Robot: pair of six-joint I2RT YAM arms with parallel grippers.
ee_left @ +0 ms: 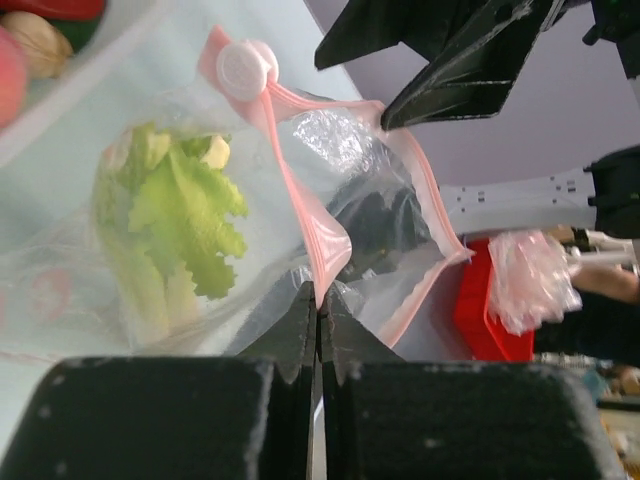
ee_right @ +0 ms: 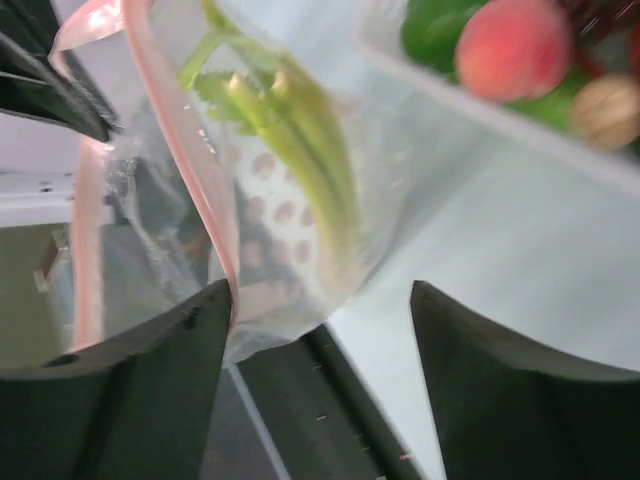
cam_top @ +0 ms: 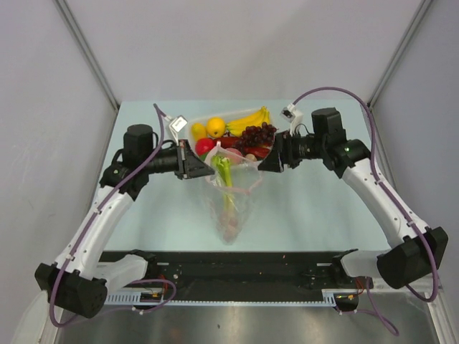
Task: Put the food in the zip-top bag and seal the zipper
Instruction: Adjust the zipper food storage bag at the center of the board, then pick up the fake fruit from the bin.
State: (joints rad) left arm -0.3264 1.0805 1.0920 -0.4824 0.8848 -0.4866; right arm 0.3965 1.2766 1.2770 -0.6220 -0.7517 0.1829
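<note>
Two-handed: pinched the zipper (ee_left: pixel 300 205) in the left gripper (ee_left: pixel 318 300) at nine o'clock, splayed the right gripper (ee_right: pixel 320 300) at three; needed steady tension, zip-top bag (cam_top: pixel 231 204) agape for food (cam_top: pixel 247 132) at twelve.

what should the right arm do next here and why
Probably back the open right pincer away from the zip-top bag and toward the peach. The leafy stalk already lies inside the bag, the left pincer pinches the zipper, and the peach is outside.
</note>
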